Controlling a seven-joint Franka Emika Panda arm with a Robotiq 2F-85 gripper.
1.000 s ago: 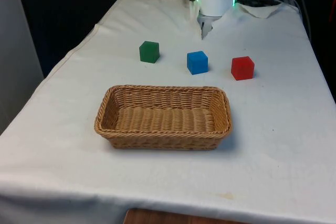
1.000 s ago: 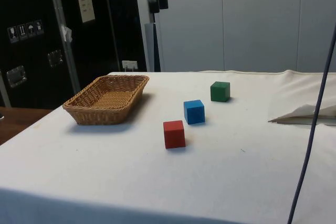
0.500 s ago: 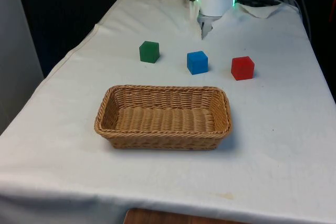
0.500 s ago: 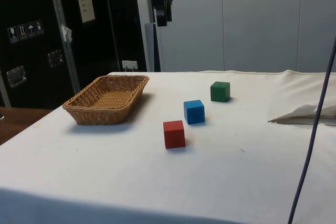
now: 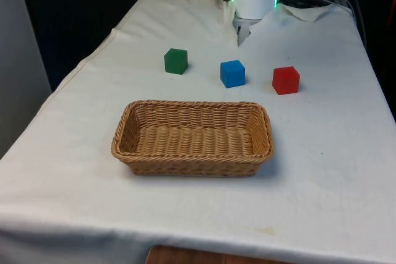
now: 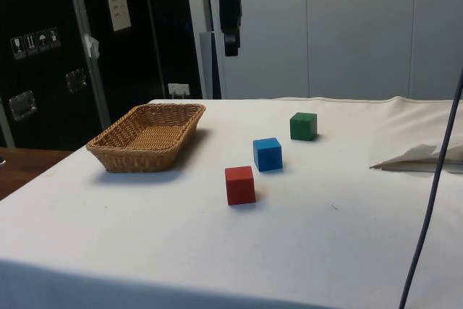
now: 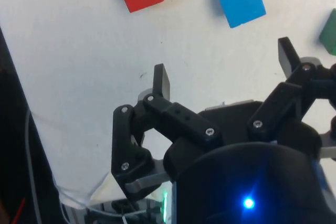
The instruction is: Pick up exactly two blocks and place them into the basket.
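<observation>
Front view, left to right: green block [image 5: 176,61], blue block [image 5: 232,73] and red block [image 5: 286,80] line the upper middle, basket [image 5: 193,137] at centre, nothing in it. Gripper [image 7: 223,72] hangs high, jaws spread wide, holding nothing. It should centre over one block, squaring fingers to its flat faces before descending.

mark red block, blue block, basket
red block [image 5: 286,80], front view, its front face
blue block [image 5: 232,73], front view, its front face
basket [image 5: 192,161], front view, its near wall

white cloth table [image 6: 325,251] | dark cabinets [image 6: 65,48] | pale wall panels [image 6: 347,27]
</observation>
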